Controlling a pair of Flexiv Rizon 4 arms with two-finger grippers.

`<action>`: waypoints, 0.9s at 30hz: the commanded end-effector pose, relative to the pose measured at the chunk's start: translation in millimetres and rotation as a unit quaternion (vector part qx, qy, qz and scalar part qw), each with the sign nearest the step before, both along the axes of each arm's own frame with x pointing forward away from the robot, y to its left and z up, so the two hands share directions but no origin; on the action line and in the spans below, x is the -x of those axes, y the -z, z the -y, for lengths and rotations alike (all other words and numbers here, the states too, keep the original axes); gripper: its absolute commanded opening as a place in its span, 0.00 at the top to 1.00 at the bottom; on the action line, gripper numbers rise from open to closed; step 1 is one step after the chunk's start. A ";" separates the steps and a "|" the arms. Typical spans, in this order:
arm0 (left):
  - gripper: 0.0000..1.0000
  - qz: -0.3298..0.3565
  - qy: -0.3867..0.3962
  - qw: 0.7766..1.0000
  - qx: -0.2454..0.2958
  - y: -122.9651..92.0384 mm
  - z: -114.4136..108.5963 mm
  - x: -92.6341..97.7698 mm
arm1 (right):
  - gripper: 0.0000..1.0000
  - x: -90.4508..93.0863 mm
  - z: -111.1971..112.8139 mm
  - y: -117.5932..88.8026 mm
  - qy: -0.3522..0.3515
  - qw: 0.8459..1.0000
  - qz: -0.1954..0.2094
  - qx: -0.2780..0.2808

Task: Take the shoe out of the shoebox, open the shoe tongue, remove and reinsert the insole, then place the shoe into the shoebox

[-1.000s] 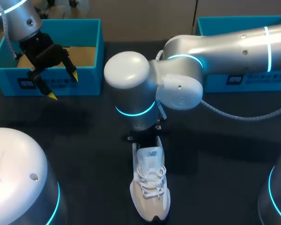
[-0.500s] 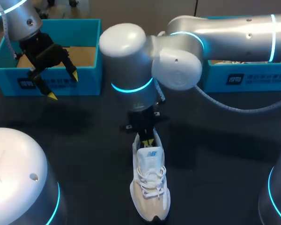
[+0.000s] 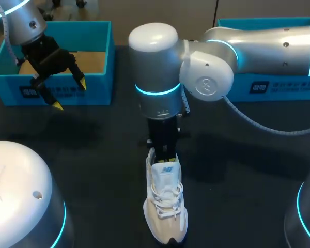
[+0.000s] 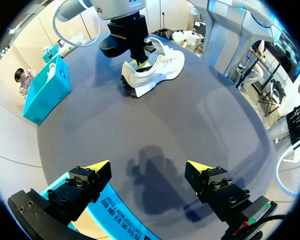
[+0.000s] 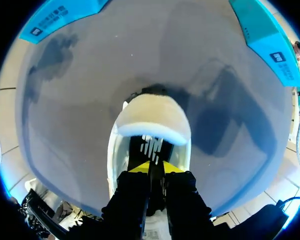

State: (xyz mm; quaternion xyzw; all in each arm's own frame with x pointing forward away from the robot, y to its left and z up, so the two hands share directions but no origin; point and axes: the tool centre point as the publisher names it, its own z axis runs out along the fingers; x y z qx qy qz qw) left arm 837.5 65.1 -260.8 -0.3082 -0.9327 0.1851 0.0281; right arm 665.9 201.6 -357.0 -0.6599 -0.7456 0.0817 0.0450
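While shoe (image 3: 165, 206) lies toe toward me, right pincer (image 5: 153, 166) sits closed inside its heel.

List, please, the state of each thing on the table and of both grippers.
shoe: out of its box, upright on the table, laced
left shoebox: open, no shoe inside
right shoebox: open
left gripper: jaws open, empty
right gripper: jaws shut, tips inside the shoe's opening

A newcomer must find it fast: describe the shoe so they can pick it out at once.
Start at the dark table, near its middle, under the right pincer. The shoe lies there, white with white laces, unlike the two blue boxes behind.
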 end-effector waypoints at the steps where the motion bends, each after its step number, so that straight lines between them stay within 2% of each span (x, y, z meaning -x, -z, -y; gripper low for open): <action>1: 0.00 0.000 0.000 1.000 -0.002 -0.6 -0.1 0.3 | 0.80 5.1 -2.0 3.3 0.004 1.000 -0.007 -0.002; 3: 0.00 0.000 0.000 1.000 -0.002 -0.6 -0.1 0.3 | 0.72 7.7 -2.7 3.4 0.006 1.000 -0.010 -0.001; 10: 0.00 0.000 0.000 1.000 -0.002 -0.6 -0.1 0.3 | 0.68 15.6 -5.0 0.4 0.013 1.000 -0.018 0.005; 14: 0.00 0.000 0.000 1.000 -0.002 -0.6 -0.1 0.3 | 0.61 18.7 -7.8 -1.2 0.015 1.000 -0.021 0.006; 18: 0.00 0.000 0.000 1.000 -0.002 -0.6 -0.1 0.3 | 0.47 21.6 -11.1 -1.9 0.016 1.000 -0.026 0.009; 21: 0.00 0.000 0.000 1.000 -0.002 -0.6 -0.1 0.3 | 0.28 23.0 -12.4 -3.6 0.016 0.999 -0.028 0.012; 23: 0.00 0.000 0.000 1.000 -0.002 -0.6 -0.1 0.3 | 0.08 25.1 -12.3 -4.2 0.017 0.999 -0.030 0.012; 27: 0.00 0.000 0.000 1.000 -0.002 -0.6 -0.1 0.3 | 0.02 27.0 -10.9 -3.7 0.020 0.999 -0.033 0.010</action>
